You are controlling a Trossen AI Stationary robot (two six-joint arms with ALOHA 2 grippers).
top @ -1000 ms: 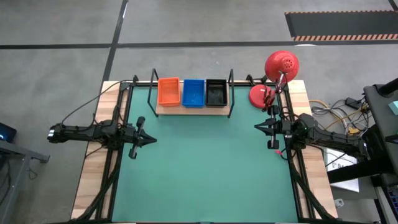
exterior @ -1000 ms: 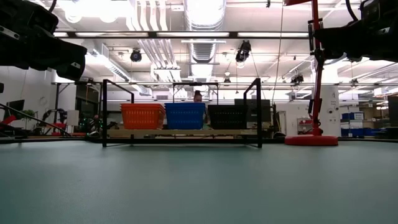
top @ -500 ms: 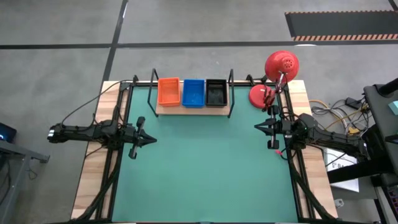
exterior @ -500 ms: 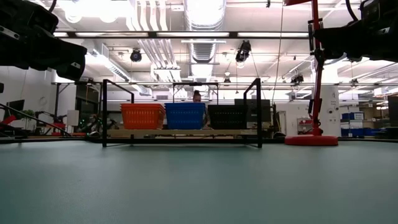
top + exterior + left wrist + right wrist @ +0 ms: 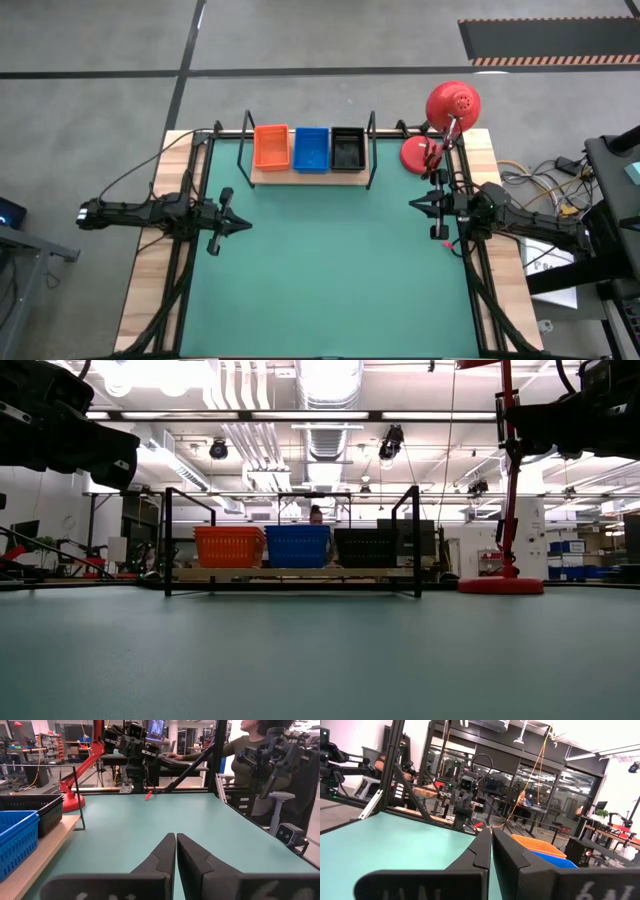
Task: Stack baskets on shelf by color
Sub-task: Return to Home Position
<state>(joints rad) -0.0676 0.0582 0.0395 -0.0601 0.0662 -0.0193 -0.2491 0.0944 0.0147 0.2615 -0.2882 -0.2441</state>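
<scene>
Your baskets are all on the shelf (image 5: 308,178) at the far edge of the table, in one row of three piles. The orange baskets (image 5: 271,147) are at the left end, the blue baskets (image 5: 311,149) in the middle and the black baskets (image 5: 347,148) at the right end. The piles stand close side by side, framed by the black wire uprights (image 5: 166,545) at either end of the board. From above and from table height, each pile reads as a single outline. You can count three colours and three piles, but not how many baskets are nested in each. A bare strip of the board shows along its front edge.

In front of the shelf the green mat (image 5: 330,280) spreads wide, and both arms lie out at its side edges, well apart from the shelf and from each other.

The left gripper (image 5: 247,224) is at the mat's left edge, pointing inward. Its two fingers (image 5: 159,854) are pressed together with only a thin slit between them and hold nothing. The right gripper (image 5: 411,205) is at the mat's right edge, also pointing inward. Its fingers (image 5: 476,851) are closed against each other in the same way, also with nothing in them.

The red lamp (image 5: 452,103) stands at the far right corner — its round base sits near the shelf's right upright and near the right arm.

A person (image 5: 250,750) sits beyond the table's right side.
</scene>
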